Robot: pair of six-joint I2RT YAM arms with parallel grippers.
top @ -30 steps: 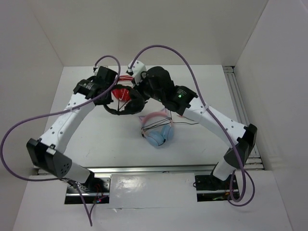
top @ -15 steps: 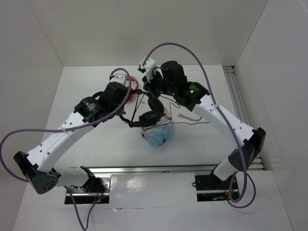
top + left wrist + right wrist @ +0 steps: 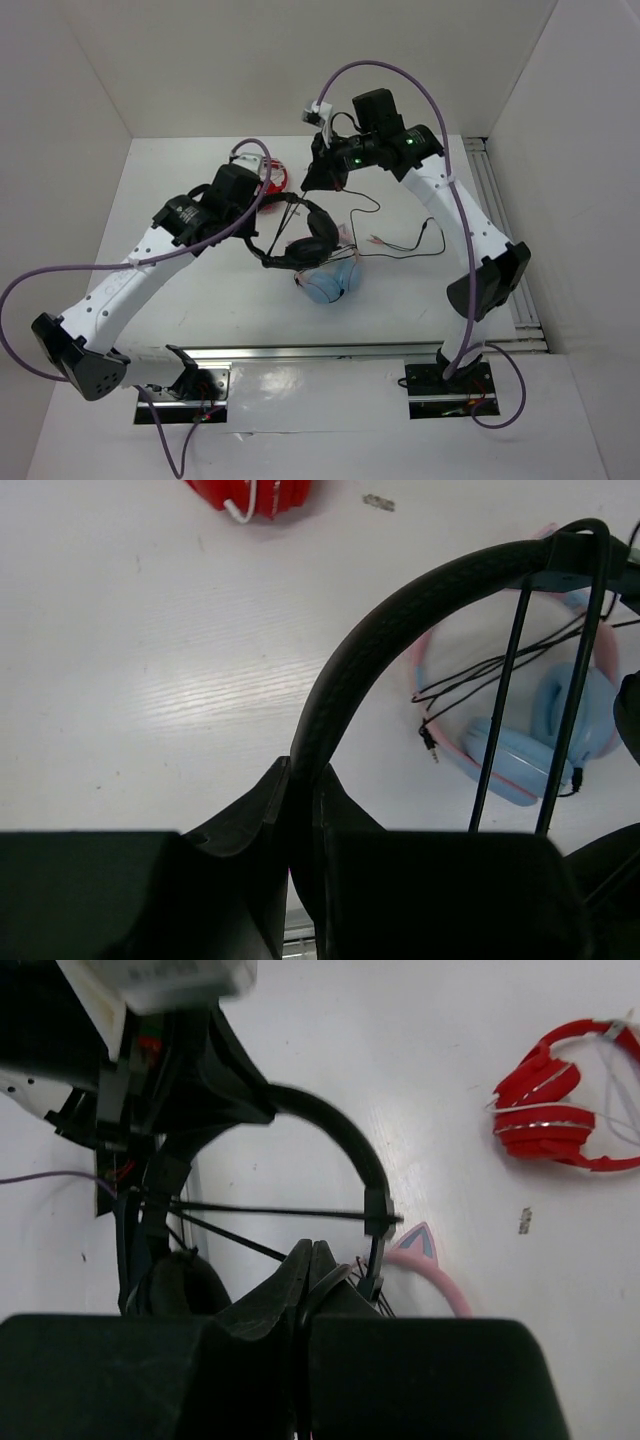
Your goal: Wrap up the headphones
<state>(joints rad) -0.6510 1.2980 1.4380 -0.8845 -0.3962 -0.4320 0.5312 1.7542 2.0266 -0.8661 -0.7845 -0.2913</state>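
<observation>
A white table (image 3: 400,300) with white walls on three sides fills the overhead view, and my two white-and-black arms reach across it from the near edge. My left arm (image 3: 140,270) stretches to the middle of the table. My right arm (image 3: 460,210) stands taller and bends over toward the far side. Between them are the black over-ear headphones (image 3: 320,225) with large padded earcups, lifted off the table near its centre, their earcups hanging just above the far edge of the pink-and-blue cat-ear headphones (image 3: 330,283), which lie flat on the table. Beyond these, near the far wall, lie the folded red headphones (image 3: 272,180). A thin black cable (image 3: 400,249) trails loosely over the table to the right of the black headphones. My left gripper (image 3: 258,222) is clamped on the padded black headband, which arches up out of the fingers in the left wrist view. My right gripper (image 3: 322,175) hangs above and behind the black headphones with its fingers pressed fully together. From the right wrist view I cannot tell whether the cable is caught between them.
</observation>
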